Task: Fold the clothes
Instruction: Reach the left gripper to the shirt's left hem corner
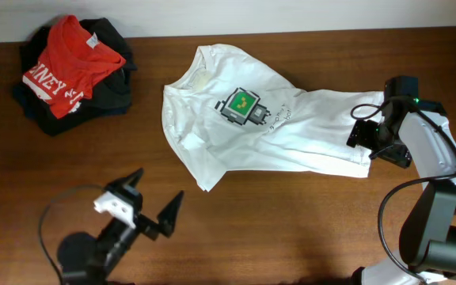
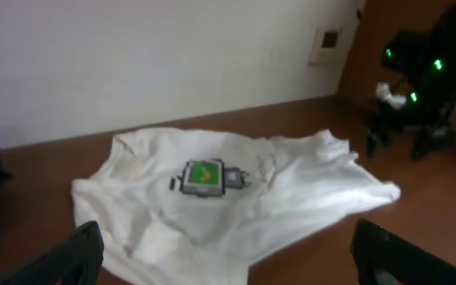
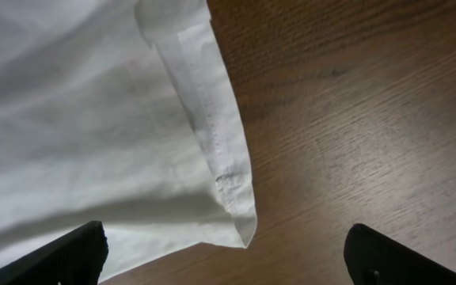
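Hovering just above the shirt's [image 1: 291, 134] hem corner [image 3: 240, 226], the right gripper [image 3: 224, 247] has its fingers spread wide and holds nothing. The step in hand looks like taking that corner. To do it well, the gripper should come down with one finger on each side of the stitched edge and pinch only the cloth, not scrape the table [image 3: 355, 119]. The left gripper [image 1: 155, 195] is also apart and empty, well short of the shirt's near edge, and would need a matching grip for an even fold. The shirt lies print [image 1: 242, 105] up at mid-table, rumpled. Its long axis runs left to right, with the collar [image 1: 202, 77] toward the pile [image 1: 70, 75] at far left and the hem toward the right arm.
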Controlling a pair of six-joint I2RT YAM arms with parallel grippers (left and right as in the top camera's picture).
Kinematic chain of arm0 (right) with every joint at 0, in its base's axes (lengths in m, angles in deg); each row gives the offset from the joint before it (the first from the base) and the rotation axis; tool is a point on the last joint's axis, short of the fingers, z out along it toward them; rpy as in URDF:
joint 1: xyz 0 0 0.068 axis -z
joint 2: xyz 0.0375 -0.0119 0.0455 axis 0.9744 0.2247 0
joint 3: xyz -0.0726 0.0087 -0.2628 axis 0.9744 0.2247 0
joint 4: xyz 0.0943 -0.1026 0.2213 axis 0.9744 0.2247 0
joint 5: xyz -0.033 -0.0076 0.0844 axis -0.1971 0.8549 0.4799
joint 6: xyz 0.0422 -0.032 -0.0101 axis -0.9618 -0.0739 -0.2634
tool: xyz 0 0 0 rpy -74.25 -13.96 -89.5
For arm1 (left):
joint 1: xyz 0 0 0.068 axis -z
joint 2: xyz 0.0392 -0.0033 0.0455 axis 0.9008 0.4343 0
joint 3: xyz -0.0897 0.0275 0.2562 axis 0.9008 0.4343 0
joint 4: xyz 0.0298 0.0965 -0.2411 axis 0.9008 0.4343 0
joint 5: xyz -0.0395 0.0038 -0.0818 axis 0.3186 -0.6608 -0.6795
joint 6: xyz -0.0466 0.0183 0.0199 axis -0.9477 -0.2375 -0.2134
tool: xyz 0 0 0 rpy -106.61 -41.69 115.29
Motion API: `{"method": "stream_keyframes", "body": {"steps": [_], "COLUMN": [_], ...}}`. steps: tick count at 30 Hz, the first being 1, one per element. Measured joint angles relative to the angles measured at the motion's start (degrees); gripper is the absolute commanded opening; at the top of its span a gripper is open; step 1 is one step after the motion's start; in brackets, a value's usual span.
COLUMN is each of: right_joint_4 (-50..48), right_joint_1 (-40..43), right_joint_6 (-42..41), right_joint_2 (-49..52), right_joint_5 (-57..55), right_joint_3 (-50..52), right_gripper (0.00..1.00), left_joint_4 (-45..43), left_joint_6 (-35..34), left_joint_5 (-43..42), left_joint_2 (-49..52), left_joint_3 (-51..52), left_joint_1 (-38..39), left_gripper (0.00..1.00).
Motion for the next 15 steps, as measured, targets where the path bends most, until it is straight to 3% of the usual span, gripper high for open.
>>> {"method": "stream_keyframes", "body": {"steps": [4,10,15], "right_joint_4": [-0.07,-0.07,-0.02], "right_joint_1": [0.0,0.0,0.0], "right_joint_6": [0.02,0.04,0.02], "right_joint_2": [0.0,0.0,0.0], "right_joint_5": [-0.13,-0.2,-0.2], "right_joint_3": [0.0,0.0,0.0], "right_gripper": [0.99,0.99,0.99], "left_joint_4": [8.9,29.49,27.87], "left_joint_6": [3.13,7.13,4.55], "left_joint_5": [1.42,1.57,-8.81], "left_joint_2": [14.38,35.71,44.26], "left_joint_3": [-16.22,-40.13,-45.31], "left_joint_1": [0.37,5.84,9.97], "left_gripper": [0.99,0.99,0.99]}}
